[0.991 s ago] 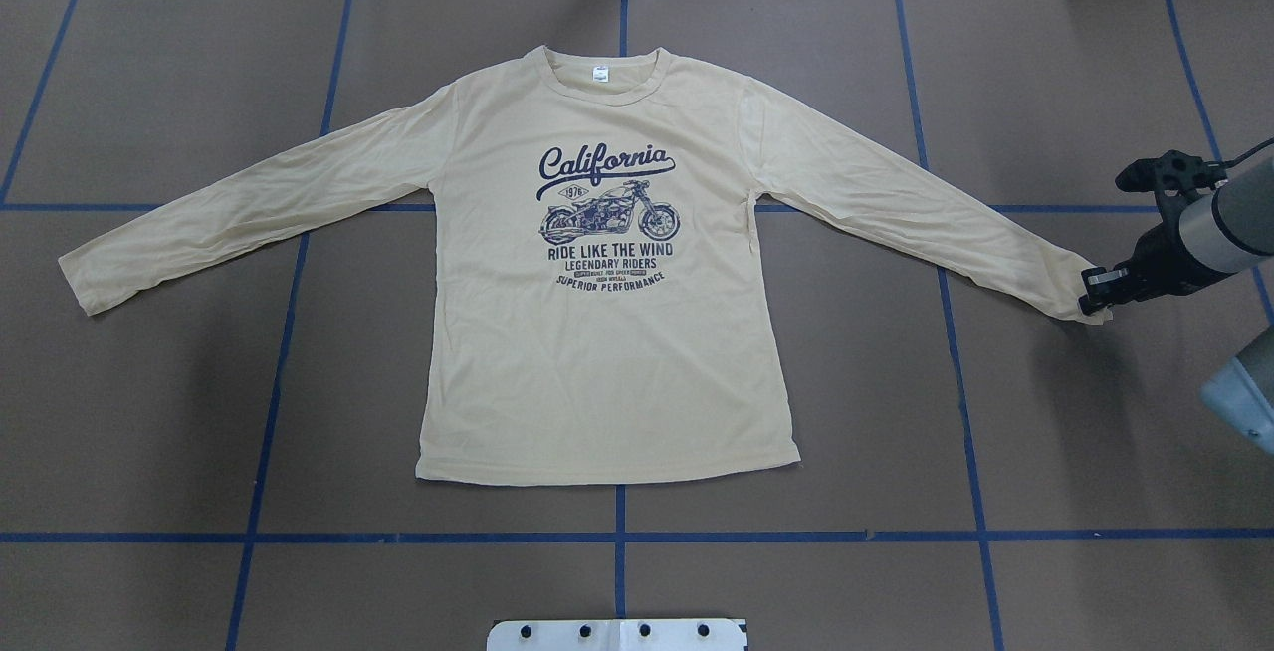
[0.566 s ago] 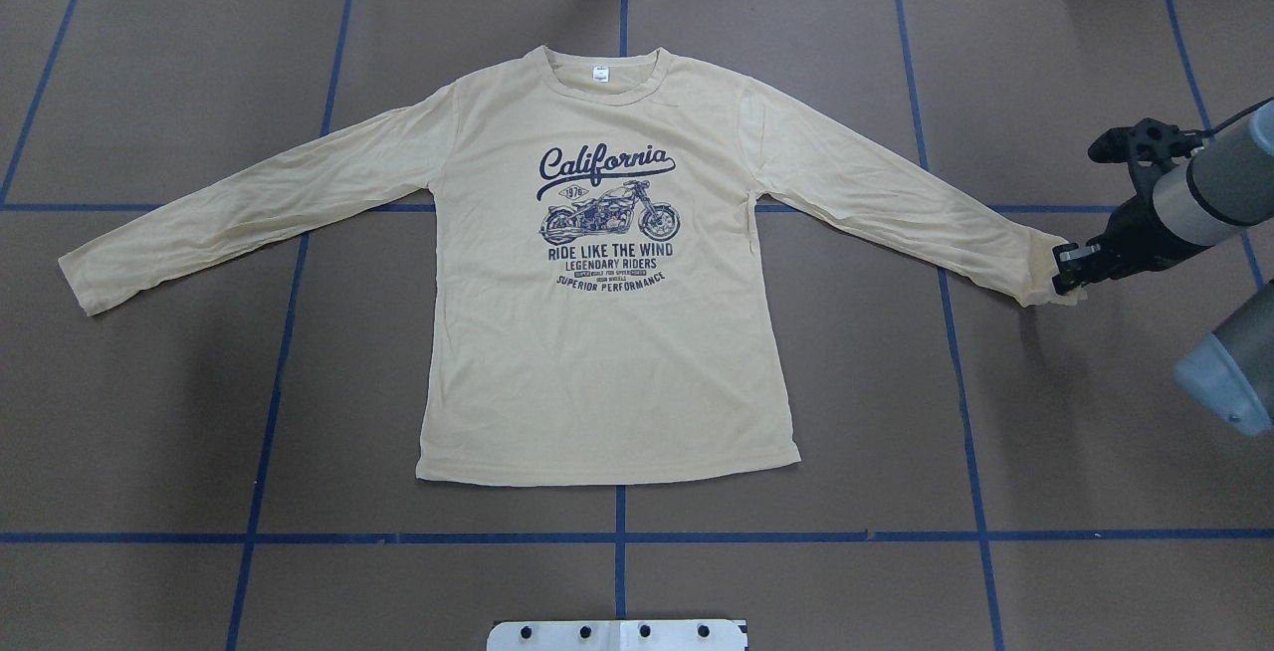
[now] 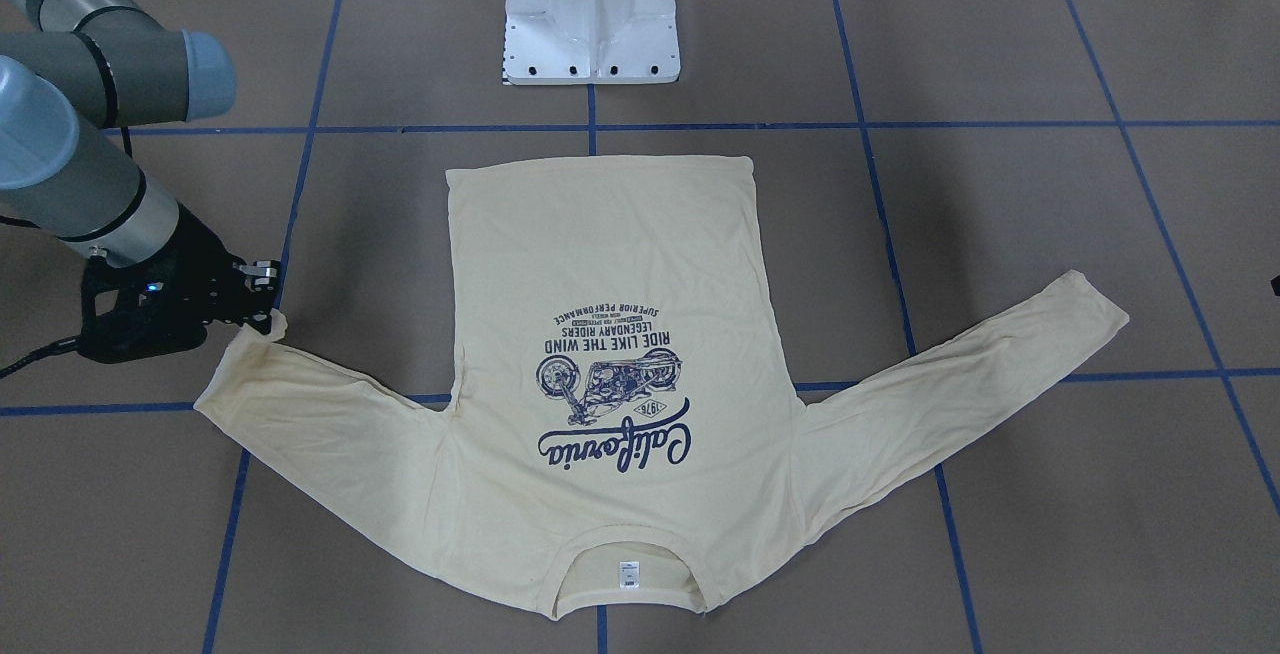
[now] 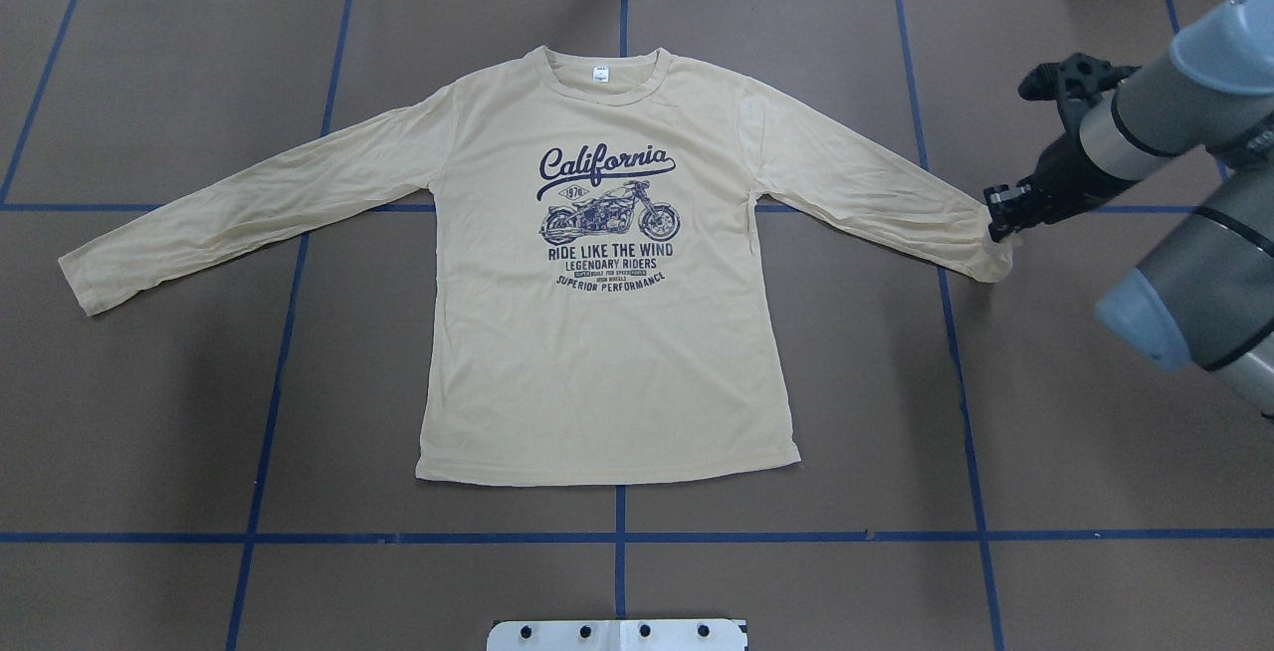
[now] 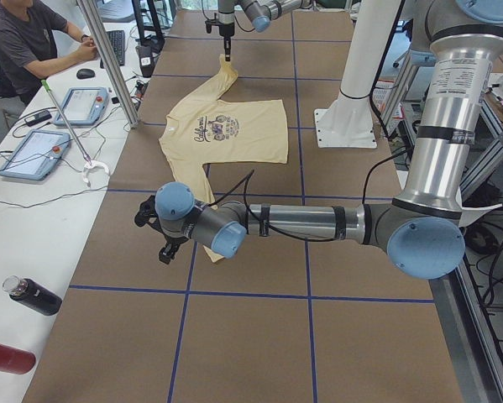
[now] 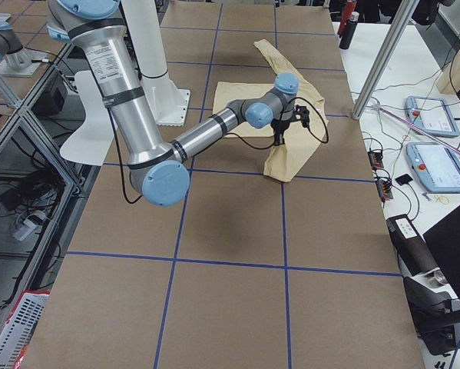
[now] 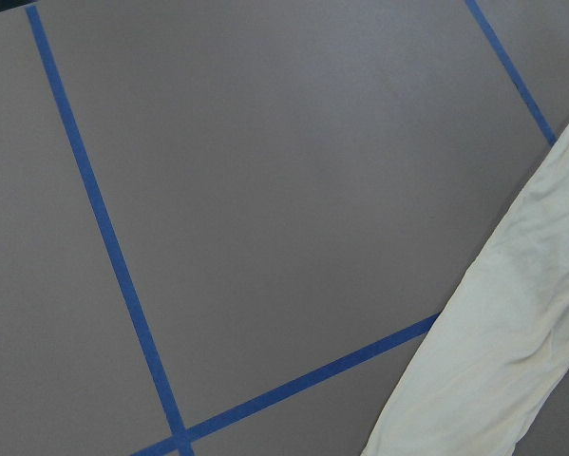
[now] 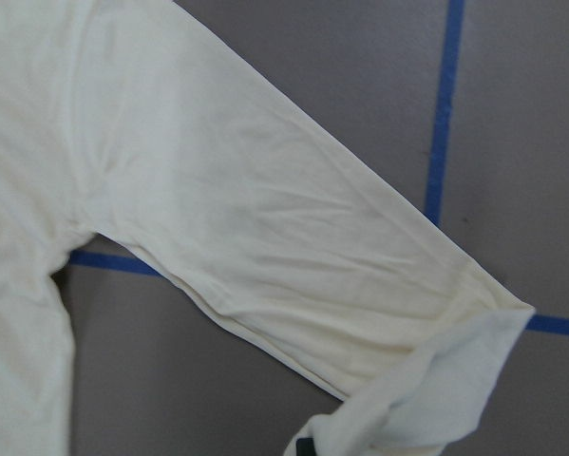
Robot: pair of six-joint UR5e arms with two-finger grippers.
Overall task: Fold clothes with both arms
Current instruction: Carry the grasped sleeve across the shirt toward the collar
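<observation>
Since a second ago the right gripper (image 4: pixel 998 216) has carried the cuff (image 4: pixel 995 258) inward, toward the body of the shirt (image 4: pixel 597 352), so the right sleeve (image 4: pixel 876 198) now reaches less far across the table (image 4: pixel 1045 412). Its jaws are clamped on the cuff's edge, which hangs lifted off the surface while the rest of the sleeve lies down. The shirt is flat in the middle of the table, print (image 4: pixel 607 218) up, collar (image 4: pixel 602 74) away from the base (image 3: pixel 592 24) and hem (image 4: pixel 607 477) toward it. The left sleeve (image 4: pixel 249 203) has not moved. The left gripper (image 5: pixel 165 250) hovers near that sleeve's end, seen only from the side; I cannot tell whether it is open or closed.
</observation>
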